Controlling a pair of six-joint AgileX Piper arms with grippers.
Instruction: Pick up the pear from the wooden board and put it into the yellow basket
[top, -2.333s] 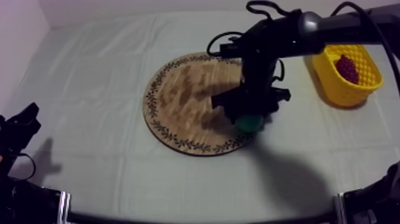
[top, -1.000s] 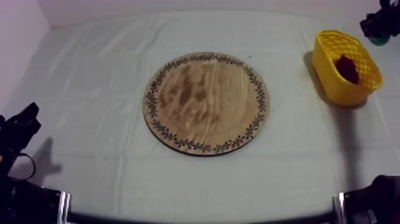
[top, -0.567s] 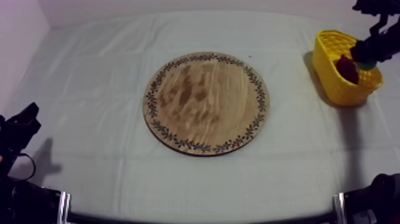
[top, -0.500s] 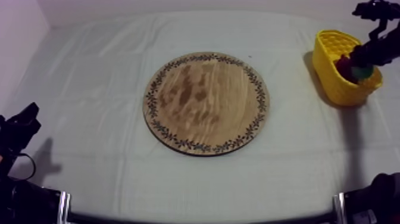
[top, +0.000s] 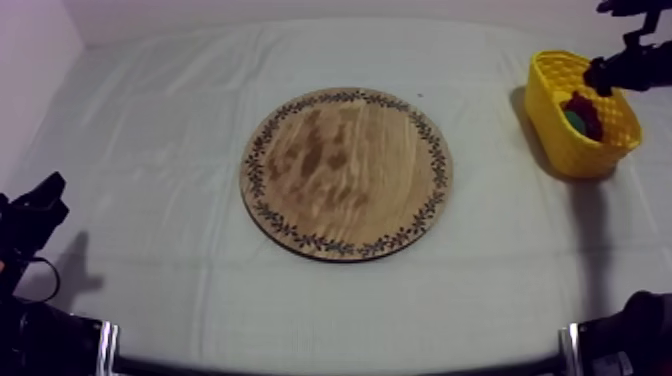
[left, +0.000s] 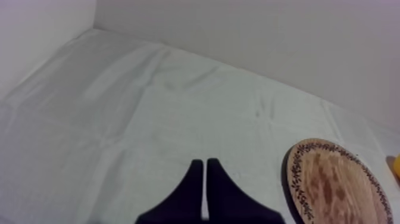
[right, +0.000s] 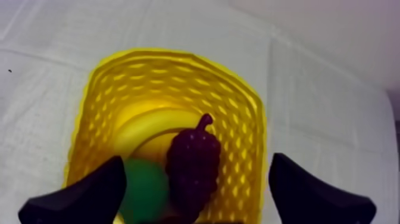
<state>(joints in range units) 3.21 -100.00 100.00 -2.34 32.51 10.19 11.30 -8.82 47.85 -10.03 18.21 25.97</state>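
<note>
Right wrist view: right claw (right: 196, 170) spread wide, grasping nothing, above the basket (right: 178, 56). Pear (right: 143, 190) lies inside, beneath the claw by one finger, touching the grapes (right: 191, 164). Best to lift straight up, clear of the rim, before swinging away. Left claw (left: 205, 179) clenched, empty.

**Soft, dim light, faint shadows**

The light is even and muted, and it gives the cloth (top: 150, 150) a violet-grey cast that darkens toward the near edge. The yellow basket (top: 560, 140) throws a soft shadow toward the wooden board (top: 345, 170), which has a thin shadow along its near rim. In the right wrist view, the basket's inner far wall glows brightest.
</note>
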